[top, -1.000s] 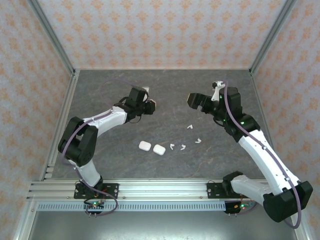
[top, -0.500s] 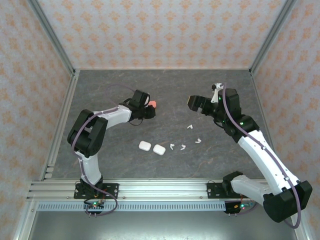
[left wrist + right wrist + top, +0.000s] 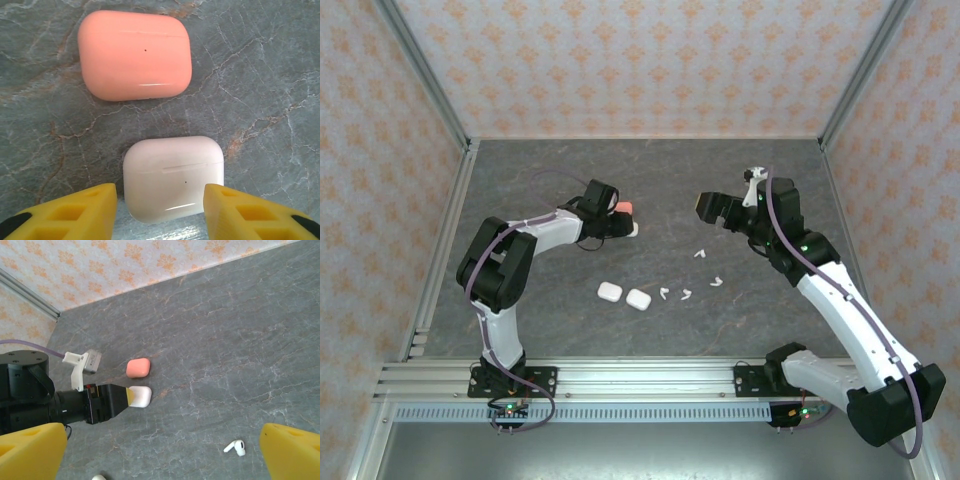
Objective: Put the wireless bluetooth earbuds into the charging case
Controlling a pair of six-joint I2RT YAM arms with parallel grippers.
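A closed white charging case (image 3: 173, 177) lies on the grey table between my left gripper's (image 3: 160, 212) yellow fingers (image 3: 75, 212); the jaws stand open with a small gap on each side. A closed coral-pink case (image 3: 135, 55) lies just beyond it. From above, the left gripper (image 3: 623, 224) sits low by the white case (image 3: 633, 229) and the coral case (image 3: 625, 208). Several white earbuds (image 3: 664, 292) lie scattered mid-table, one of them (image 3: 235, 447) under my right gripper (image 3: 162, 455). The right gripper (image 3: 706, 207) hangs open and empty above the table.
Two more closed white cases (image 3: 609, 291) (image 3: 638, 299) lie side by side nearer the front, left of the earbuds. Patterned walls and metal posts (image 3: 845, 90) enclose the table on three sides. The left arm's black wrist (image 3: 45, 400) reaches in beside the cases.
The left gripper turned and dropped toward the table, uncovering the coral case and then setting down the white case at its fingertips. The right arm barely moved.
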